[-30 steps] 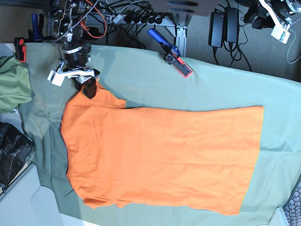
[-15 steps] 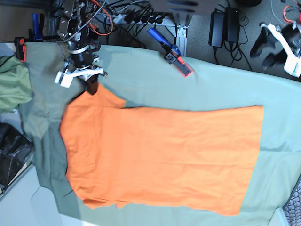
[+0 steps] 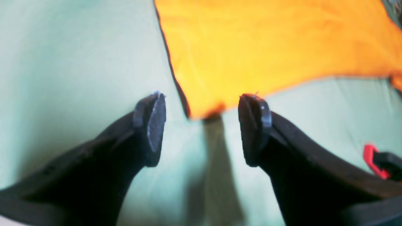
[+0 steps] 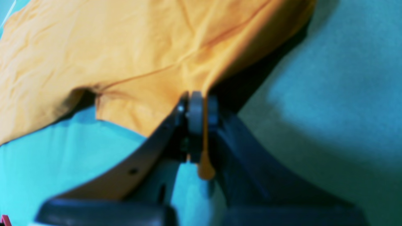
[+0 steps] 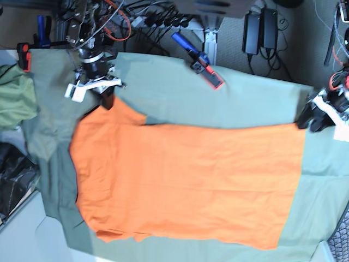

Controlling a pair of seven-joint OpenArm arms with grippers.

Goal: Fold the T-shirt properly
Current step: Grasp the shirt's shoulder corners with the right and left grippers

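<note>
- The T-shirt [image 5: 185, 183] lies spread flat on the sage table cloth [image 5: 240, 101], and its far sleeve corner appears lifted.
- Right gripper [image 4: 199, 119]: jaws clamped on that sleeve edge, with a small orange tab poking out below them; focus is soft.
- Left gripper [image 3: 201, 127]: 2 fingers wide apart and empty, just off the shirt's hem corner and above the cloth.
- Beyond the shirt, a blue-and-red clamp [image 5: 197, 61] sits on the cloth's far edge.
- An olive garment [image 5: 13, 98] is cut off by the frame.

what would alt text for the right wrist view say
The right gripper, seen close up, is shut on an edge of the orange T-shirt, with a strip of fabric hanging between the closed jaws. The rest of the shirt spreads wrinkled over the green table cloth.
</note>
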